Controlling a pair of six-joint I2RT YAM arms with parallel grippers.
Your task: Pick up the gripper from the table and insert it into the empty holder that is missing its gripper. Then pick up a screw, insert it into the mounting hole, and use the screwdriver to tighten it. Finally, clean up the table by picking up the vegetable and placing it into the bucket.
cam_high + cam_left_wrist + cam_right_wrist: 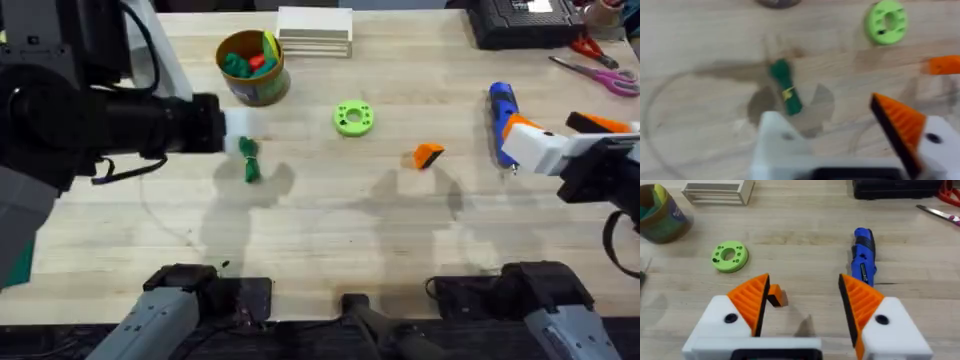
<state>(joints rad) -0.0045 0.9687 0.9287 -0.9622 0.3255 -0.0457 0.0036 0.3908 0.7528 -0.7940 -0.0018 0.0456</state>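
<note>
Nearest the overhead camera, the left gripper (840, 145) hovers over the vegetable (249, 160), jaws wide, one mount seemingly bare. Rightward on the surface (320, 230) lie the loose orange gripper (428, 156) and screwdriver (502, 115); the right gripper (802, 305) gapes empty.

Overhead looks down and forward across the table (330, 230); both wrist cameras, nearer, share the lime ring (886, 21).

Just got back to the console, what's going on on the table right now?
Nothing is held yet. The left gripper, one finger a bare holder without its orange tip, hovers over the green vegetable lying on the table. The right gripper is open near the loose orange gripper and the blue screwdriver. The bucket stands at the back.
</note>
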